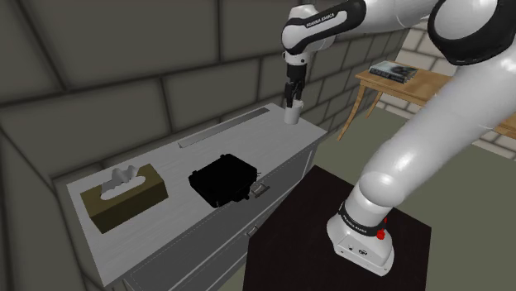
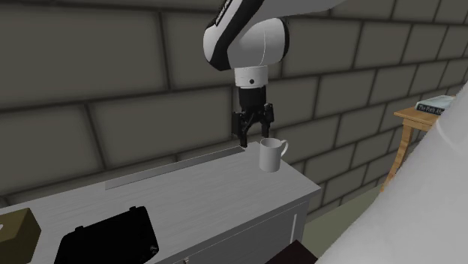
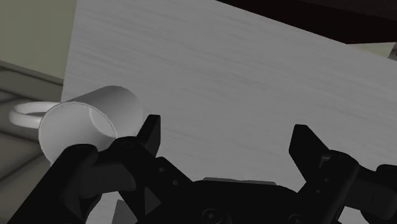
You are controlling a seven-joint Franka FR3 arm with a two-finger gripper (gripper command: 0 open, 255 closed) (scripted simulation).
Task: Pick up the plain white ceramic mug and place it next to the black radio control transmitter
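You are on the first step: getting hold of the white mug (image 2: 271,154). Your hand (image 2: 253,136) hangs just above it and a little to one side. Its two fingers are wide apart and there is nothing in them. In the wrist view the mug sits outside one finger, not in the gap. So I think you need to slide the hand over until the mug's wall is between the fingers, go down, then squeeze. The mug stands upright near one end of the grey table (image 1: 248,136), well apart from the black radio controller (image 1: 223,180), so a long carry comes after. A tissue box (image 1: 124,194) sits at the other end. Behind the table is a wall of big grey blocks. A small wooden side table (image 1: 413,83) with books (image 1: 393,70) stands off to the side.
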